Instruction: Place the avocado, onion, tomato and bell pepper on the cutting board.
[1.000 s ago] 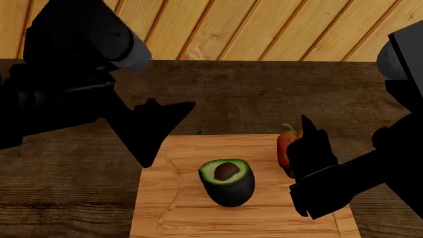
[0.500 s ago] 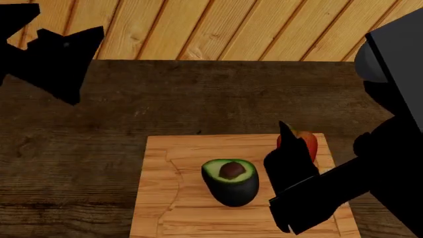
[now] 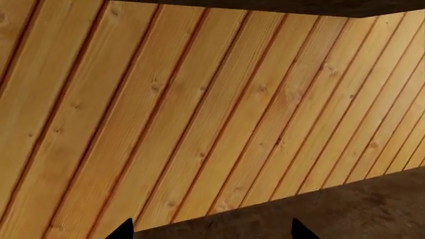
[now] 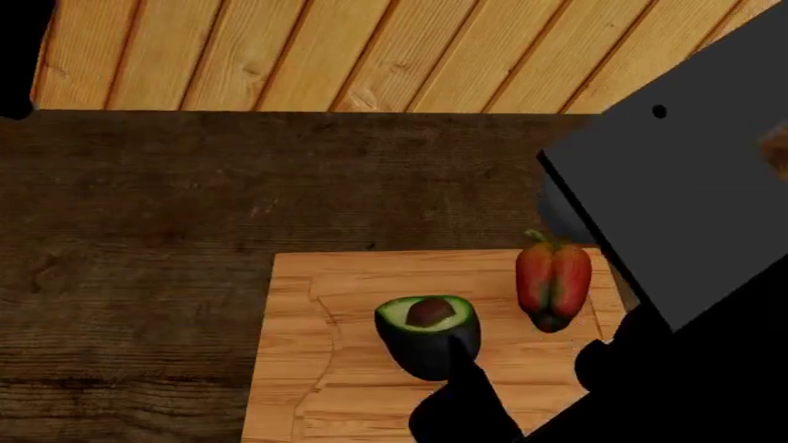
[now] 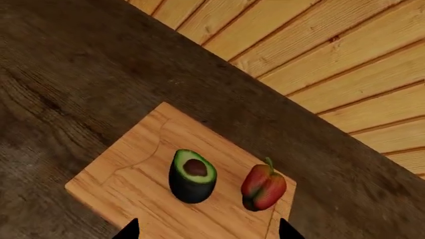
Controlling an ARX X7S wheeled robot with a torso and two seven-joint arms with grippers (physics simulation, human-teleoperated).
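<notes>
A: Head view first: what is on the cutting board (image 4: 308,369)?

B: Two things. The avocado (image 4: 427,335) stands near the board's middle, cut face and brown pit up. The bell pepper (image 4: 553,282) lies near the board's far right corner, green stem toward the far edge, apart from the avocado. The board itself sits at the near edge of the dark wooden surface (image 4: 185,231).

A: And the onion and tomato?

B: Not visible in any view.

A: The right fingers (image 5: 207,230)?

B: Spread wide and empty in the right wrist view; only two dark tips show, above the board's near side, touching nothing.

A: The left fingers (image 3: 211,230)?

B: Also parted with nothing between them, facing the plank wall (image 3: 199,109) past the surface's far edge.
</notes>
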